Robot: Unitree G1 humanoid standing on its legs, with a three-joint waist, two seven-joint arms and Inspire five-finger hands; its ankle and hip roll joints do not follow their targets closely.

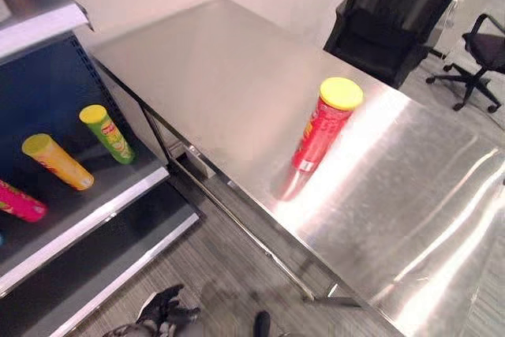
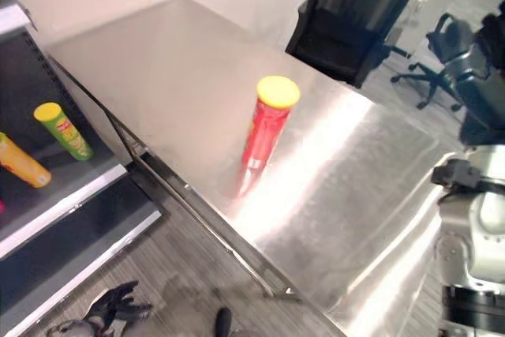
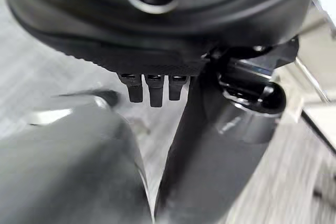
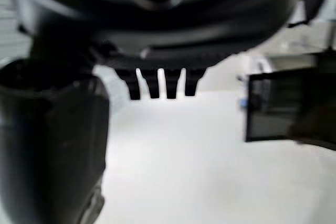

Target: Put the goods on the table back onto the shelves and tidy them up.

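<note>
Red can (image 1: 323,128) upright on table (image 1: 237,69) — untouched.

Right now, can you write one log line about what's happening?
red can upright on table | orange can, green can upright on shelf | left hand low, open, empty | right hand open, empty
</note>
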